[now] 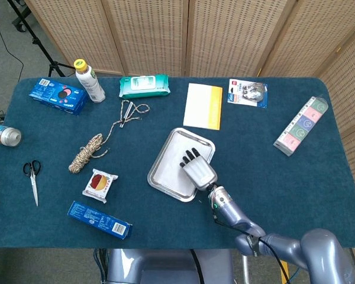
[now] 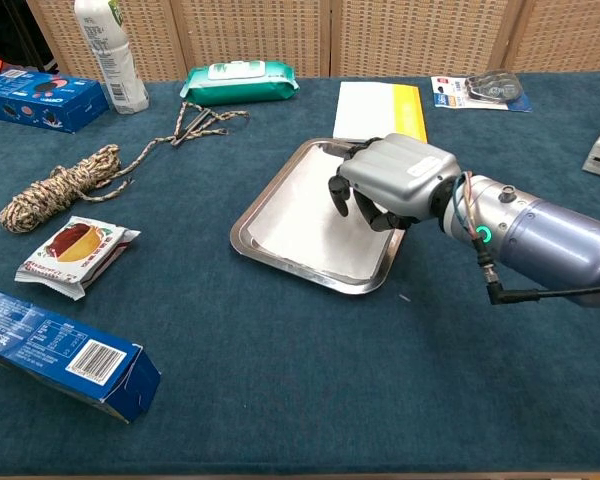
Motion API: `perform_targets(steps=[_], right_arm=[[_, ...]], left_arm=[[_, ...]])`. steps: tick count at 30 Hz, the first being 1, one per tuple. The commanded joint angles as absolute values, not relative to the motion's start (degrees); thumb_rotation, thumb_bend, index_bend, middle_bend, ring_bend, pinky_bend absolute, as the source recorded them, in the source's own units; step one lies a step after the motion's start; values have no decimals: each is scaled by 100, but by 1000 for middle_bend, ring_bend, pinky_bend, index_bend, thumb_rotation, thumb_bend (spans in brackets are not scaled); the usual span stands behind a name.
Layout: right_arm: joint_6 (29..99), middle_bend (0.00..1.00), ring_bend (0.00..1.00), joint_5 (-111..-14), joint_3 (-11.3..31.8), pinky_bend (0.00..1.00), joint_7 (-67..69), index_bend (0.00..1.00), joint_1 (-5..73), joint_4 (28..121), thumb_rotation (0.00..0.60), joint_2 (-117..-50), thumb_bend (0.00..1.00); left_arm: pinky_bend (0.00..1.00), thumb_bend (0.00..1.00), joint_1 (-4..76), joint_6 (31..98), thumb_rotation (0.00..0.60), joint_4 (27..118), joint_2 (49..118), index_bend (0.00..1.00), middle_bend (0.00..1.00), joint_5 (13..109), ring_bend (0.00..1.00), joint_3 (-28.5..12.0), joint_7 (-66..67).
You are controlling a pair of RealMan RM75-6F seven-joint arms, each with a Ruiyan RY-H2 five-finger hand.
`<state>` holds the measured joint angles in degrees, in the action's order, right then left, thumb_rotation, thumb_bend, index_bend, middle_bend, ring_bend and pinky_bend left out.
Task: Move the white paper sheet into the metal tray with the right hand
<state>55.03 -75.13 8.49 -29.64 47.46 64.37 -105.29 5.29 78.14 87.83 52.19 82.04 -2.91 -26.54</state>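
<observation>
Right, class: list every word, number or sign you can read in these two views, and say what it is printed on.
No text can be read for certain.
Long blue box: a barcode and white print, too small to read.
Blue biscuit box: logo blurred.
Wet wipes pack: label blurred.
Bottle: label unreadable.
Snack packet: no legible words.
Blister card: print too small.

Lab/test setup: wicker screens (image 1: 225,29), tripod leg (image 1: 38,41), cloth-covered table (image 1: 165,225).
</observation>
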Motion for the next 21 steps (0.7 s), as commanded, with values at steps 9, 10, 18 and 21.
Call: perform_targets(steps=[9,10,18,21], right_arm=[[5763,75,54,-7801,944,163,-2750,183,4750,7210,600,-10184,526],[5830,44,29,-7862,977,162,-2683,150,4756,7282,600,-10150,399],[6416,0,0,-8303,1133,64,-2422,59,4662,7832,600,-9635,0],[6737,0,0,-8467,1131,51,-2442,51,4489,8120,600,-9229,0]], left_arm=[[0,0,511,7861,600,8806,5224,0,0,8237,0,-281,-2619],[0,0,509,7864,600,8803,5223,0,0,8236,0,-282,-2623],[0,0,509,7859,600,8787,5226,0,0,8241,0,-277,-2626],[0,0,499,7887,600,8790,5238,0,0,8237,0,-283,-2601]])
